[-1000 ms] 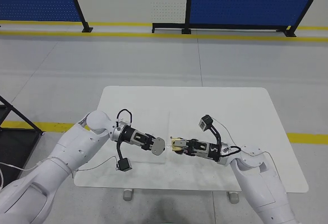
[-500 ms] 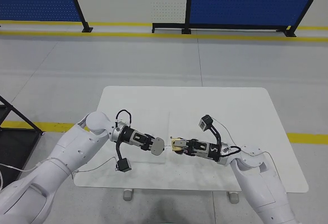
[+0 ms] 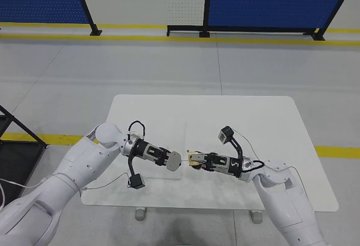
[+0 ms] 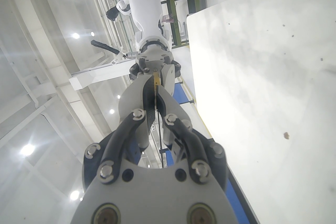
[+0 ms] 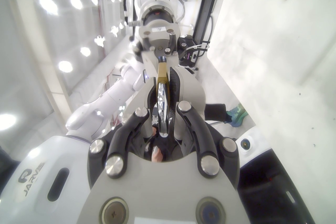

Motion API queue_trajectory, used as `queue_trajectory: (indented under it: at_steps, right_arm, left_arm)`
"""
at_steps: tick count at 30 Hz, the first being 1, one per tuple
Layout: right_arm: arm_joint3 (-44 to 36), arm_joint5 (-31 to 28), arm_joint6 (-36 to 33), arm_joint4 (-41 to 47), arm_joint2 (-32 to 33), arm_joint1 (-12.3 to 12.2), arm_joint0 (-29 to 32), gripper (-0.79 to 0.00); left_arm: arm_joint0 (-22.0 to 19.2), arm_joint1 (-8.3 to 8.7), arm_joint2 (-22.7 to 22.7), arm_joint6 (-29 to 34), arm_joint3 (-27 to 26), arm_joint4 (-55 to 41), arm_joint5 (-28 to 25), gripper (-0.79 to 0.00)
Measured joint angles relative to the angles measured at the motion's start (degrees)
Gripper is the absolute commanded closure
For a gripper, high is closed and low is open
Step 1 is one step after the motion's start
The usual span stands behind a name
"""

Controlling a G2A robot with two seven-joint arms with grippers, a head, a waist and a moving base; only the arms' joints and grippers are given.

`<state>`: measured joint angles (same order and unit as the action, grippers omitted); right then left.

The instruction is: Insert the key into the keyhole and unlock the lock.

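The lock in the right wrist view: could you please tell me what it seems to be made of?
The lock body looks like brass: yellow metal with a dull sheen. Its shackle looks like polished, perhaps chromed, steel: silver with mirror-like glints.

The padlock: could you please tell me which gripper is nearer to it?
Right. The right gripper is shut on the padlock itself; the left gripper, holding the key, faces it close by.
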<state>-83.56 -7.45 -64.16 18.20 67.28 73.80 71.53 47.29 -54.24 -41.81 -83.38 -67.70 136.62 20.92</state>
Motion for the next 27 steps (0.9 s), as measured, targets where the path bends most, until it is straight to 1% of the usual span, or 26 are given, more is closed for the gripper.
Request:
queue_trajectory:
  at_steps: [27]
  right_arm:
    - [0.0,0.0,0.0,0.0,0.0,0.0,0.0,0.0]
  left_arm:
    - [-0.8,-1.02,0.9,0.2,1.7,-0.9,0.2,0.0]
